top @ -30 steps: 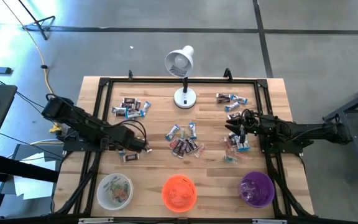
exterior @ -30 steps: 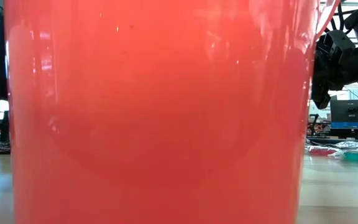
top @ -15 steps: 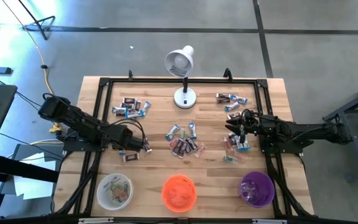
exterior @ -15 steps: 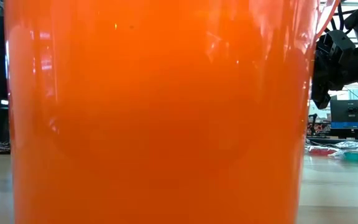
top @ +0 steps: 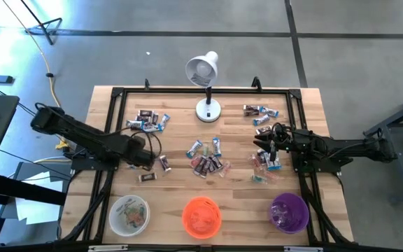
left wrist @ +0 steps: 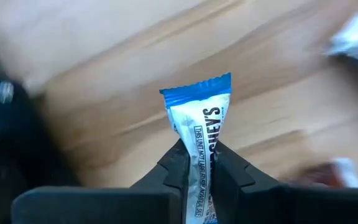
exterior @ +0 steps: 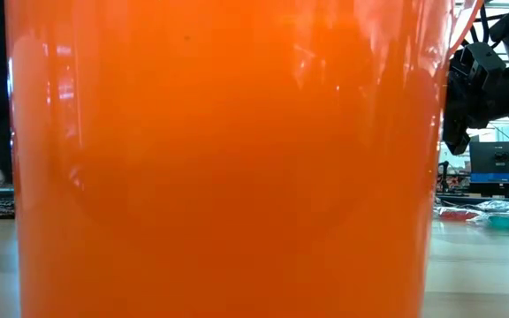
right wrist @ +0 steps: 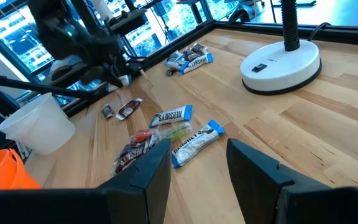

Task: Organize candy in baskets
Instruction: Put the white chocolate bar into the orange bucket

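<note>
Wrapped candy lies in loose groups on the wooden table: at the far left (top: 147,120), in the middle (top: 208,162), at the far right (top: 259,112) and at the right (top: 264,166). Along the near edge stand the white basket (top: 129,213), the orange basket (top: 201,217) and the purple basket (top: 289,213). My left gripper (top: 158,161) is left of the middle group, shut on a blue-and-white candy (left wrist: 204,124). Over the right-hand group my right gripper (top: 269,150) stands open (right wrist: 197,168), with nothing between its fingers. My left gripper pinches one end of the blue-and-white candy (left wrist: 199,163) between its two fingertips. The rest of the wrapper sticks out past the fingers, and its blue crimped end (left wrist: 196,87) is free. The held end is hidden between the fingers.
A white desk lamp (top: 207,108) stands at the far middle of the table. Two dark candies lie near my left gripper. A black frame (top: 117,94) rims the table. The orange basket (exterior: 219,159) fills the low view.
My left gripper has shut on the blue-and-white candy and has lifted a little, taking the candy with it.
</note>
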Controlling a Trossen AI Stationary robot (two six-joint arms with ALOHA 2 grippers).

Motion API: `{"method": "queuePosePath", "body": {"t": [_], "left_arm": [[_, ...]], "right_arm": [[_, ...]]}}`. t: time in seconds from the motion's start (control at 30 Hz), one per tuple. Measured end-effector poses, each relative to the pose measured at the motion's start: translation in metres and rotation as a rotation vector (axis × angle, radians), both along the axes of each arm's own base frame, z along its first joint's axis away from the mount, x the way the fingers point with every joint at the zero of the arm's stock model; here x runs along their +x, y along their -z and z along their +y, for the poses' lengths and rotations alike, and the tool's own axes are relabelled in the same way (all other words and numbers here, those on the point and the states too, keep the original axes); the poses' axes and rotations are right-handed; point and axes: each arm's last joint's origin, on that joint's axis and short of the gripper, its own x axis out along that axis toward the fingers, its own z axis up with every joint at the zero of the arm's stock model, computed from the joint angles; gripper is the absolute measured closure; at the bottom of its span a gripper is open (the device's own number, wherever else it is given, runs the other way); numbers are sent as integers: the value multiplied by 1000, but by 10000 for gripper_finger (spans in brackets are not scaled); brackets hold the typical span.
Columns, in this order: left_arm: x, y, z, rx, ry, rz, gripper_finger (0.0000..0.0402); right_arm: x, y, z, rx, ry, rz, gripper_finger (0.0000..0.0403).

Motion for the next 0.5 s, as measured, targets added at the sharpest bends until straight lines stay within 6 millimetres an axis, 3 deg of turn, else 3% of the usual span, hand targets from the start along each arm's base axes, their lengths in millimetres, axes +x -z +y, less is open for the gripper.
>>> {"method": "queuePosePath", "body": {"t": [0.2, 0.5], "left_arm": [[24, -29, -2, 72, 103, -298, 368], [83, -50, -21, 7, 304, -610, 367]], "right_arm": [[0, 0, 0, 0, 1, 0, 251], [0, 0, 0, 0, 1, 1, 251]]}}
